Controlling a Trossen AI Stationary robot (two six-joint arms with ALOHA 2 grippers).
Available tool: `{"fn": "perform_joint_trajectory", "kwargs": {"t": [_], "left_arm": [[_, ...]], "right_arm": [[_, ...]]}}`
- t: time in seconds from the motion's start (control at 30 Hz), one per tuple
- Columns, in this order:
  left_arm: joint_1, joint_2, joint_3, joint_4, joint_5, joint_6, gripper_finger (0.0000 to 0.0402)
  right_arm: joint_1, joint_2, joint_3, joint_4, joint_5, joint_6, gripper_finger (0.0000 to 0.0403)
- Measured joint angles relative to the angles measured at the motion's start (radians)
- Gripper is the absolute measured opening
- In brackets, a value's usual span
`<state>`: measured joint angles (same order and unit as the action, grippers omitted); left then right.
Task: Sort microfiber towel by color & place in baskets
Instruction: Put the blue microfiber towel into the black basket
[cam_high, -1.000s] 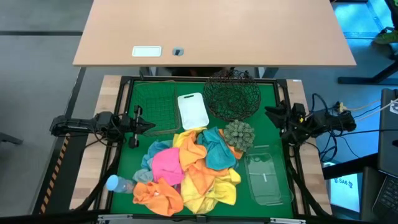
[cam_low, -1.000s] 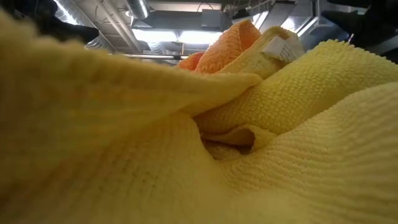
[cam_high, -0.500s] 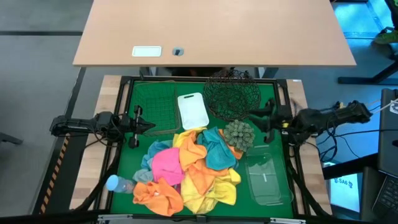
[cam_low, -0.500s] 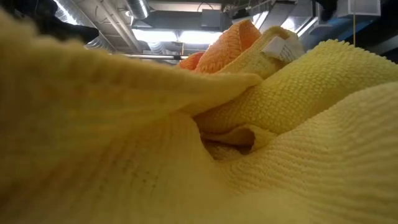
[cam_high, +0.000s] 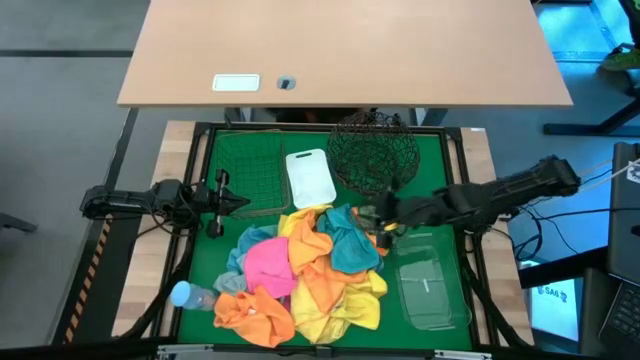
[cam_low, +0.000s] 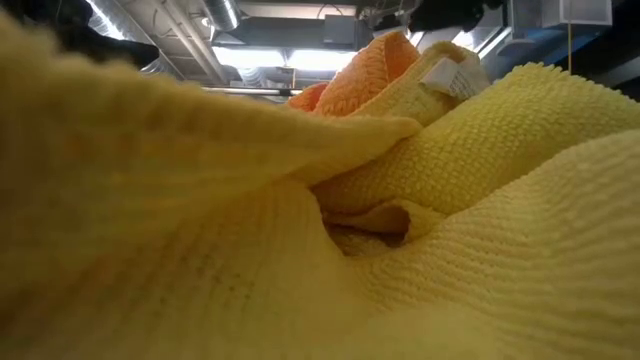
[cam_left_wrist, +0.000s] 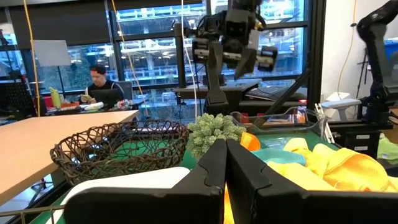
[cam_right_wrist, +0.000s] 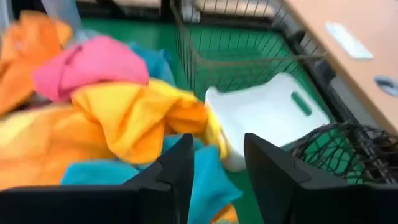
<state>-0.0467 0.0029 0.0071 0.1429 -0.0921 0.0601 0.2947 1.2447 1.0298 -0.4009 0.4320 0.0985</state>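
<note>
Low view is blocked by yellow microfiber towels. Right gripper, center right, spread and empty over the heap; left gripper pressed together.

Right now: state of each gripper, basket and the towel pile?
Left gripper: shut, parked at table's left edge.
Right gripper: open, above the towels.
Wire-grid basket: empty.
White cutting board: empty.
Round mesh basket: empty.
Clear tray: empty.
Towel pile: heaped, unsorted.
</note>
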Motion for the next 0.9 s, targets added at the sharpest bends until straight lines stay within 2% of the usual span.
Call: {"fn": "perform_joint_trajectory", "kwargs": {"t": [0.27,0.47,0.67,0.9], "left_arm": [[0.0,0.0,0.0,0.0,0.001,0.0,0.0],[0.0,0.0,0.0,0.0,0.004,0.0,0.0],[0.0,0.0,0.0,0.0,0.004,0.0,0.0],[0.0,0.0,0.0,0.0,0.004,0.0,0.0]], "right_arm": [[0.0,0.181,0.019,-0.02,-0.029,0.028,0.014],[0.0,0.264,0.019,-0.023,-0.06,0.1,0.014],[0.0,0.331,0.019,-0.023,-0.059,0.106,0.014],[0.0,0.391,0.019,-0.026,0.014,0.106,0.014]]}}
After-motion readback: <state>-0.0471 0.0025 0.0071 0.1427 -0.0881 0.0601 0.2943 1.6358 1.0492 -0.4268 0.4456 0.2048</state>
